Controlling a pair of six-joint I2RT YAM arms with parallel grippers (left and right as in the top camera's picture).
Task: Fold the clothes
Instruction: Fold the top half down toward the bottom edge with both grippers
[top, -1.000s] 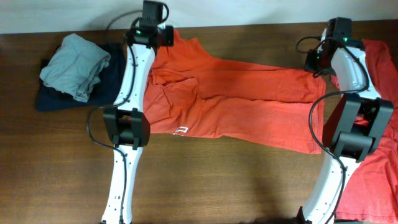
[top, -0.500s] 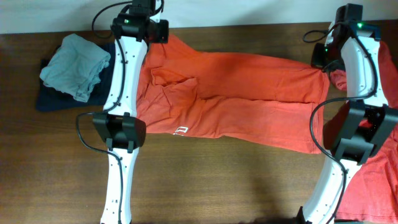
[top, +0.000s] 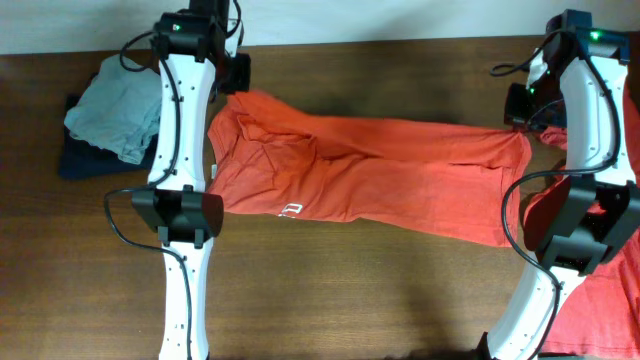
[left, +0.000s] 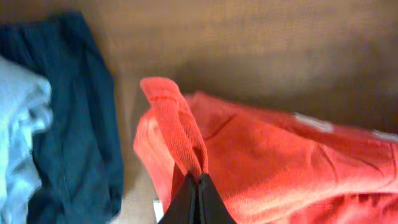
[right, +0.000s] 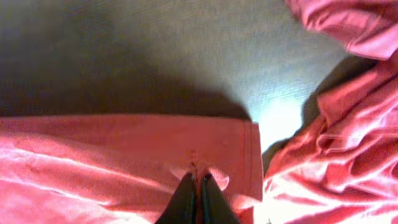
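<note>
above table (top: 330, 290), left end effector (left: 198, 182) and right end effector (right: 198, 178) each clamped on orange t-shirt (top: 380, 170).

An orange-red cotton T-shirt (top: 380, 170) spans the middle of the brown wooden table (top: 350, 290). Left of it, a crumpled grey garment (top: 115, 105) lies on a dark navy garment (top: 80, 160); right of it, a heaped coral T-shirt (top: 605, 300).

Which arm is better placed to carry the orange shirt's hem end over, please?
Right: the right gripper pinches the orange shirt at its hem end, while the left gripper pinches the opposite end.
</note>
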